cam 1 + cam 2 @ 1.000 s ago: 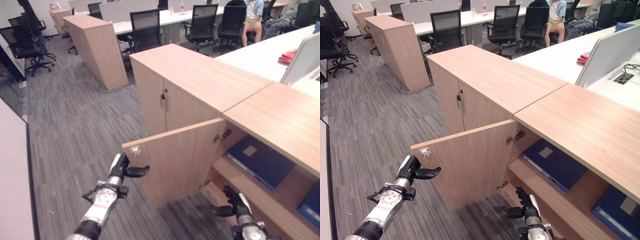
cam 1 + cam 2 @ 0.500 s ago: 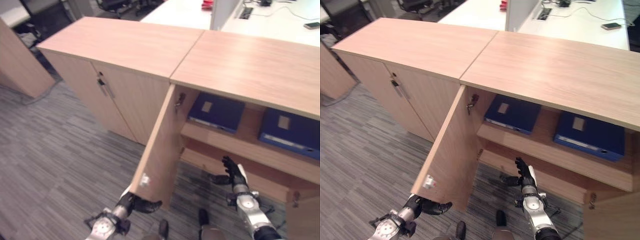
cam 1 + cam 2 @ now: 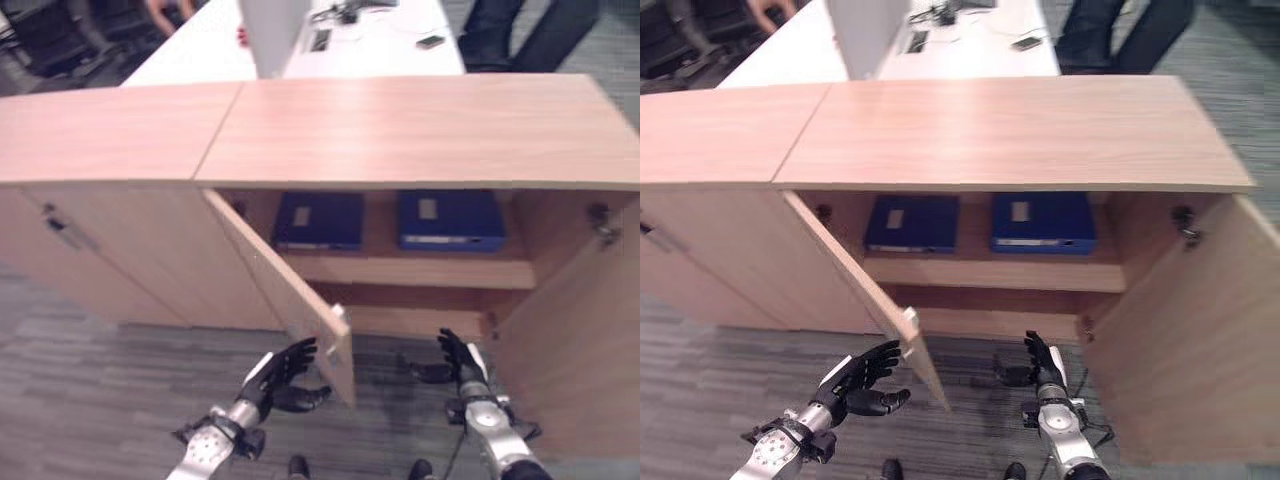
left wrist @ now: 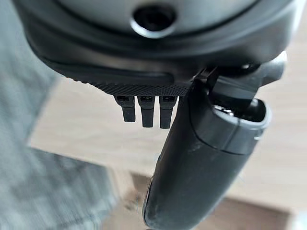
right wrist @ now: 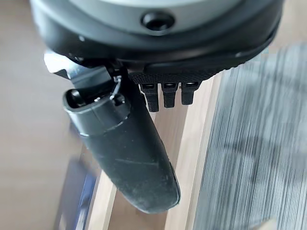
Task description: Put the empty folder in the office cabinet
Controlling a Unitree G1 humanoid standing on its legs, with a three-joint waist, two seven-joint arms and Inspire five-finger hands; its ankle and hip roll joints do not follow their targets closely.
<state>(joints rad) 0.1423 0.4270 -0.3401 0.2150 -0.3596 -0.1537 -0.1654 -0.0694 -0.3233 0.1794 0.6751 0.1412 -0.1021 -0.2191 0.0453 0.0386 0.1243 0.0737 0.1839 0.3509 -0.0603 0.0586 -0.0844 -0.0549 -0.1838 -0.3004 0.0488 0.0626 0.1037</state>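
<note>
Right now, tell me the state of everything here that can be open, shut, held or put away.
Left door: swung open.
Right door: swung open.
Next cabinet: doors shut.
Left folder: flat on the upper shelf.
Right folder: flat on the upper shelf, beside the first one.
Left hand: open, empty, by the left door's edge.
Right hand: open, empty, before the lower shelf.

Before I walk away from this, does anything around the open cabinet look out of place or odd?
Nothing looks damaged or spilled. Two blue folders lie flat side by side on the cabinet's upper shelf, and both doors stand open. The left robot hand and right robot hand are open and hold nothing.
</note>
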